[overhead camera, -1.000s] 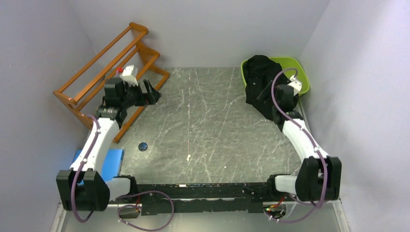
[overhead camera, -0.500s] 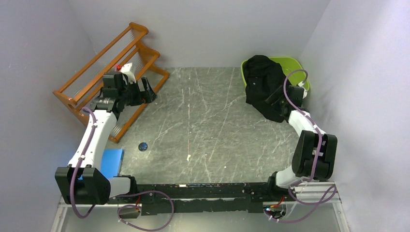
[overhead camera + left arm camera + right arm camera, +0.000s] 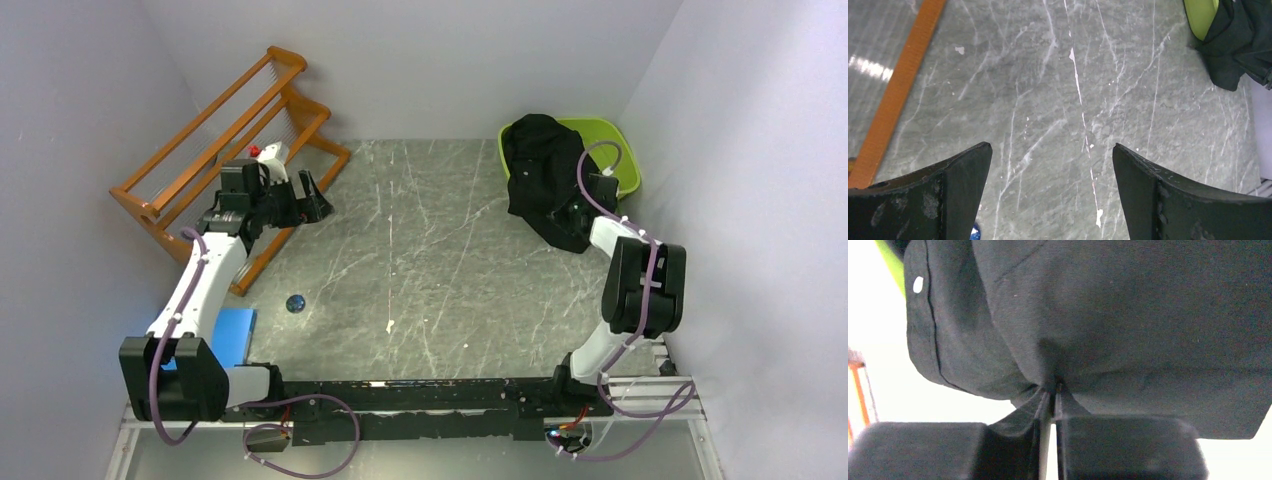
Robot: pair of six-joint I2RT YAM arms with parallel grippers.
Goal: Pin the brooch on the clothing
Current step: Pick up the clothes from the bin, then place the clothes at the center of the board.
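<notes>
The clothing (image 3: 540, 175), a black shirt, hangs half out of a green basket (image 3: 612, 135) at the back right. My right gripper (image 3: 572, 214) is at its lower edge, shut on a pinched fold of the black fabric (image 3: 1128, 315); the right wrist view shows the jaws (image 3: 1054, 390) pressed together on the cloth. A pale button (image 3: 918, 284) shows on the shirt's hem. The brooch (image 3: 296, 302), small, round and dark blue, lies on the table near the left. My left gripper (image 3: 308, 190) hovers open and empty above the table (image 3: 1050, 146), far from both.
An orange wooden rack (image 3: 230, 120) leans at the back left, close behind my left gripper. A blue pad (image 3: 230, 335) lies at the table's left front edge. Grey walls close in the left, back and right sides.
My right arm has come down and its gripper has gone from open to shut on the shirt's lower edge. The left gripper has shifted slightly, still open.
</notes>
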